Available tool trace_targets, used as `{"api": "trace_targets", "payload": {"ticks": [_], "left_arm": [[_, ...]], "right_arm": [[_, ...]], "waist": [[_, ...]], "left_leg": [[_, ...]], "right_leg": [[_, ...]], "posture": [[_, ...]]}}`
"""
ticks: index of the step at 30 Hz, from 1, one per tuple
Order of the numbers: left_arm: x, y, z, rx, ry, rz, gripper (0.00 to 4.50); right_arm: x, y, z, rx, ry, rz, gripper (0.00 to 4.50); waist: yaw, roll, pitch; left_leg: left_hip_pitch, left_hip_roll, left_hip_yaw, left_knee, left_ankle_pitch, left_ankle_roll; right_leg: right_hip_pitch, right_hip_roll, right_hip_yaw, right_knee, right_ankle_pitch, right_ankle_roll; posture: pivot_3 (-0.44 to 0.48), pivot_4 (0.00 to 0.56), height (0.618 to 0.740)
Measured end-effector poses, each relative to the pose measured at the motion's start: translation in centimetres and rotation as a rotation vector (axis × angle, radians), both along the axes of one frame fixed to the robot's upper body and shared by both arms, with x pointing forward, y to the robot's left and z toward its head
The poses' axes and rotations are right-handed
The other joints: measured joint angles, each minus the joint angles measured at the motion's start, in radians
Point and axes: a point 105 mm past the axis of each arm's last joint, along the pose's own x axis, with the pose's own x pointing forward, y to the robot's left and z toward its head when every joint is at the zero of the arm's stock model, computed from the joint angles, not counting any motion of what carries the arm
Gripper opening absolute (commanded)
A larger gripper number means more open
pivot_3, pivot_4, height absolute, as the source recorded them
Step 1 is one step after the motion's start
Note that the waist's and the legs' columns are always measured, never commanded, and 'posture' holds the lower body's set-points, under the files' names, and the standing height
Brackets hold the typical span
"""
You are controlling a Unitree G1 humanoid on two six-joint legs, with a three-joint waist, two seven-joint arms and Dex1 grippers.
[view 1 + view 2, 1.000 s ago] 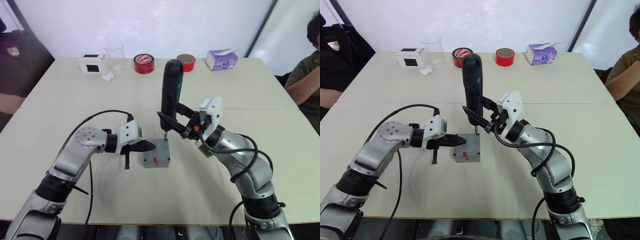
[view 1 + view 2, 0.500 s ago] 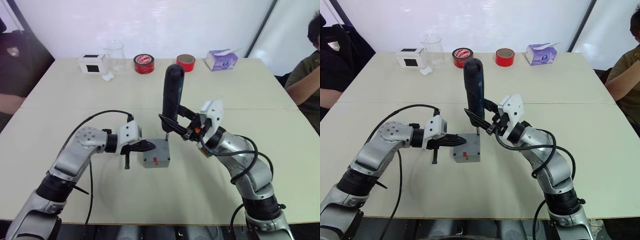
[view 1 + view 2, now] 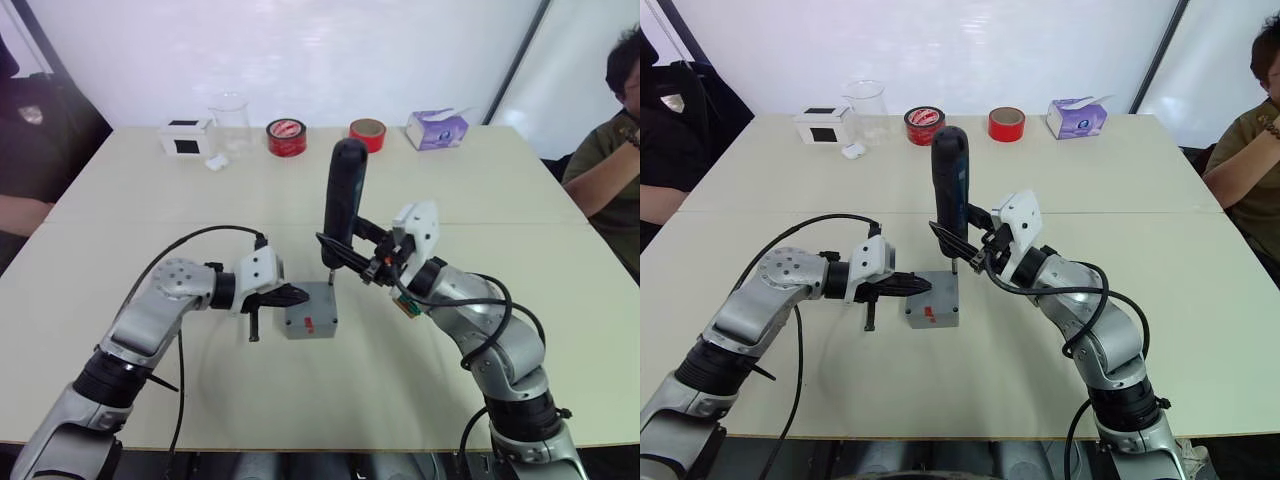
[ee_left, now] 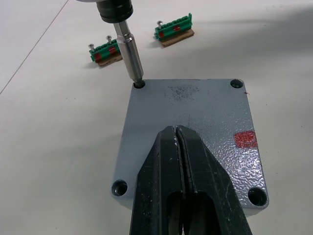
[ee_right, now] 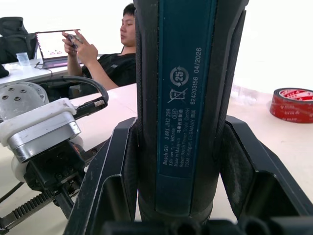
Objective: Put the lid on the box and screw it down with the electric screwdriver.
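a cream table [image 3: 520, 180] with a small grey box [image 3: 309, 322] at its middle, a red mark on the side facing the camera. the lid [image 4: 190, 132] already sits flush on the box, so the first half of the task looks done. the left gripper [image 4: 177, 147] has its two black fingers pressed together, their tips resting on the middle of the lid, apparently holding it steady. the right gripper [image 3: 970, 245] has its fingers clamped around the lower body of the electric screwdriver [image 3: 950, 190], which stands nearly upright. its metal bit [image 4: 131, 58] is set into the lid's corner hole furthest beyond the left fingertips. the other three corner holes show as dark recesses; whether screws sit in them cannot be told. so screwing is under way at one corner, with the rest likely still to check or drive. just past that corner lie two small green terminal strips [image 4: 142, 43].
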Motion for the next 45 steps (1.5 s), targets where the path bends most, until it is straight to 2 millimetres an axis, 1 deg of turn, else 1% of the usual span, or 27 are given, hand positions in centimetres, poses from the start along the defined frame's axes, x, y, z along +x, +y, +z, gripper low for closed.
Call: {"api": "trace_targets", "payload": {"ticks": [3,12,18,27,31,33,35,36,38,40,42,43,45], "left_arm": [[0.0,0.1,-0.1,0.001,0.005,0.003,0.0],[0.0,0.1,-0.4,0.005,0.009,0.01,0.0],[-0.1,0.2,-0.5,0.015,0.007,0.013,0.0],[-0.2,0.2,-0.5,0.017,0.005,0.012,0.0],[-0.3,0.1,-0.4,0.015,0.001,0.009,0.0],[-0.3,0.0,-0.3,0.011,-0.002,0.007,0.0],[-0.4,0.0,-0.1,0.002,-0.005,0.003,0.0],[-0.4,-0.1,0.1,-0.008,-0.005,-0.002,0.0],[-0.5,-0.1,0.4,-0.023,0.007,-0.003,0.0],[-0.7,-0.2,0.8,-0.042,0.027,-0.007,0.0],[-0.9,-0.4,1.1,-0.056,0.045,-0.013,0.0],[-0.9,-0.5,1.2,-0.06,0.05,-0.015,0.0],[-1.0,-0.7,1.5,-0.07,0.055,-0.019,0.0]], "right_arm": [[0.1,0.0,-0.1,-0.006,0.006,-0.004,1.72],[-0.1,0.5,-0.4,-0.065,-0.012,0.025,1.72],[0.0,0.7,-0.6,-0.076,0.001,0.031,1.72],[0.1,0.7,-0.4,-0.078,0.005,0.031,1.72],[0.5,0.4,0.5,-0.062,0.035,0.021,1.72],[0.8,0.2,1.3,-0.038,0.074,0.014,1.72],[1.1,-0.2,2.0,-0.005,0.124,0.005,1.72],[1.2,-0.4,2.7,0.02,0.148,0.006,1.72],[1.4,-0.8,4.4,0.055,0.162,0.005,1.72],[1.4,-1.5,6.3,0.099,0.158,-0.001,1.72],[1.2,-2.5,8.6,0.121,0.147,-0.002,1.72],[1.2,-3.0,9.3,0.114,0.162,-0.009,1.72],[1.6,-4.3,9.7,0.075,0.218,-0.053,1.72]], "waist": [[-0.001,0.0,0.0],[-0.002,0.0,-0.008],[-0.002,-0.002,-0.015],[-0.002,-0.001,-0.015],[-0.001,-0.001,-0.014],[0.0,0.002,-0.01],[0.001,0.003,-0.007],[0.001,0.004,-0.006],[0.001,0.006,-0.001],[0.001,0.005,0.001],[0.002,0.006,0.004],[0.002,0.006,0.005],[0.001,0.006,0.007]], "left_leg": [[0.005,0.001,0.0,-0.001,0.0,0.0],[0.006,0.001,-0.001,-0.002,0.0,0.0],[0.006,0.001,-0.002,-0.003,0.0,0.0],[0.006,0.002,-0.003,-0.004,0.0,0.0],[0.004,0.002,-0.004,-0.004,0.0,0.0],[0.002,0.002,-0.004,-0.004,0.0,0.0],[-0.005,0.002,-0.004,-0.004,0.0,0.0],[-0.013,0.002,-0.004,-0.003,0.0,0.0],[-0.017,0.001,-0.004,-0.003,0.0,0.0],[-0.022,0.001,-0.004,-0.003,0.0,0.0],[-0.03,0.001,-0.005,-0.003,0.0,0.0],[-0.031,0.001,-0.005,-0.003,0.0,0.0],[-0.032,0.001,-0.005,-0.003,0.0,0.0]], "right_leg": [[0.005,0.0,0.0,0.0,-0.003,-0.001],[0.005,0.0,0.0,0.0,-0.005,-0.002],[0.005,-0.001,0.0,0.0,-0.007,-0.005],[0.005,-0.003,-0.001,-0.002,-0.008,-0.005],[0.004,-0.004,-0.001,-0.002,-0.008,-0.005],[0.002,-0.005,-0.001,-0.003,-0.008,-0.005],[-0.005,-0.005,-0.001,-0.002,-0.008,-0.005],[-0.011,-0.005,-0.002,-0.001,-0.007,-0.005],[-0.017,-0.006,-0.001,0.001,-0.005,-0.002],[-0.022,-0.006,-0.003,0.002,-0.004,-0.002],[-0.029,-0.006,-0.004,0.002,-0.004,-0.001],[-0.029,-0.006,-0.004,0.001,-0.004,-0.001],[-0.03,-0.006,-0.005,0.0,-0.004,-0.001]], "posture": [[0.0,0.15,0.739],[0.0,0.15,0.739],[0.0,0.15,0.739],[0.0,0.15,0.739],[0.0,0.15,0.739],[0.0,0.15,0.739],[0.0,0.15,0.739],[0.0,0.15,0.739],[0.0,0.15,0.739],[0.0,0.15,0.739],[0.0,0.15,0.739],[0.0,0.15,0.739],[0.0,0.15,0.739]]}}
